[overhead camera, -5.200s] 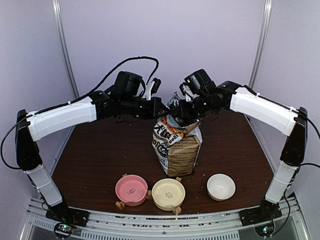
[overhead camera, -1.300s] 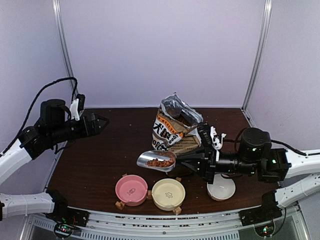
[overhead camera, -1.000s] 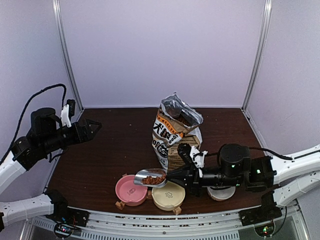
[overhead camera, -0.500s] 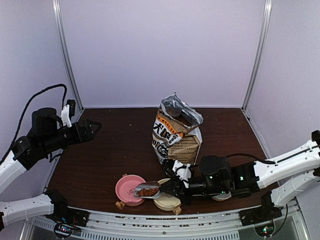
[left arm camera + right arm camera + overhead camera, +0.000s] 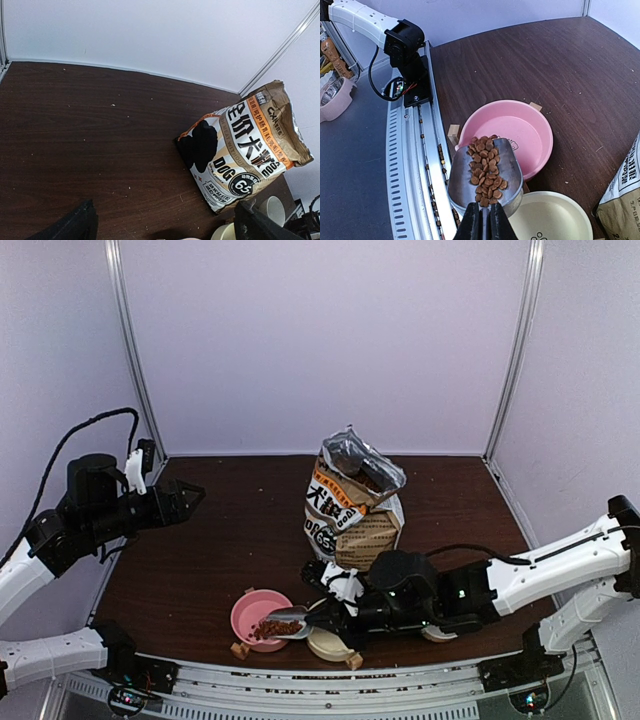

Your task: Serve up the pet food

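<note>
A dark wooden table sits inside a pale-walled enclosure, seen from above, with one robot arm at each side.

The right arm stretches low across the front of the table. The right gripper has its fingers pinched tight on the thin handle of a shiny metal scoop. The pet food, a loose heap of small reddish-brown kibble, lies in the scoop's trough. The scoop's front lip reaches over the near rim of a pink bowl, and in the overhead view the scoop tips down toward that bowl.

A cream bowl sits just beside the pink one, partly under the right arm. A white bowl stands further right, mostly hidden by the arm in the overhead view.

An opened kraft-brown dog food bag with an orange band stands upright behind the bowls.

The left gripper hangs above the table's left side, well apart from the bowls, jaws spread wide and holding nothing.
</note>
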